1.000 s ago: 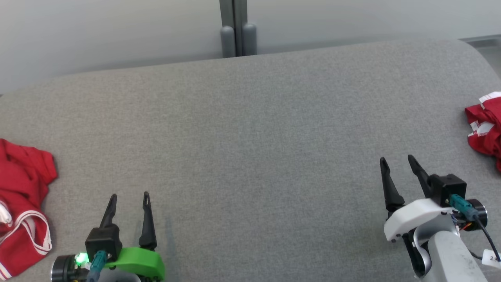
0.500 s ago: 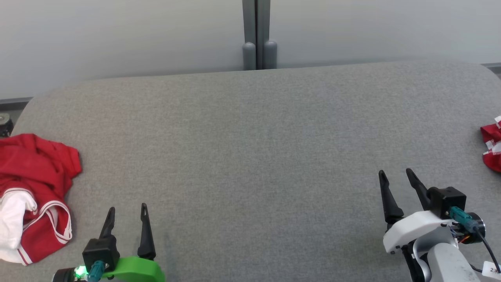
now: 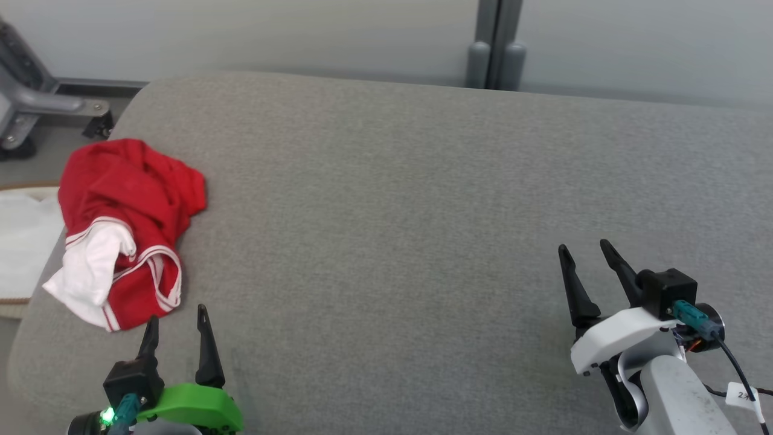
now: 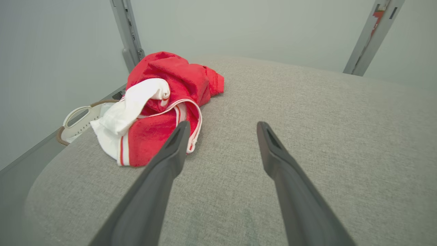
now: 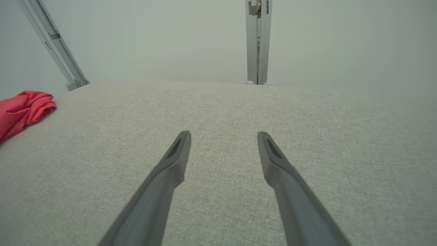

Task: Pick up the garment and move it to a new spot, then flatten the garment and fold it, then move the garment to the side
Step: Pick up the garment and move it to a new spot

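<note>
The garment point(image 3: 124, 223) is a crumpled red piece with white trim and a white inner part, lying near the left end of the grey padded surface point(image 3: 392, 199). In the left wrist view the garment point(image 4: 160, 102) sits ahead and to the left of my fingers. My left gripper point(image 3: 176, 323) is open and empty, just in front of the garment's near edge without touching it. At the lower right, far from the garment, my right gripper point(image 3: 586, 254) is also open and empty. A red corner of the garment point(image 5: 20, 112) shows at the left edge of the right wrist view.
Off the surface's left end sits a white basket with a brown rim point(image 3: 21, 241). A grey wheeled frame point(image 3: 36, 103) stands at the upper left. A grey post point(image 3: 495, 42) rises behind the far edge against a pale wall.
The head camera has swung left, so the garment sits further into the picture and a second red cloth at the right edge has left the frame. Both grippers stay open.
</note>
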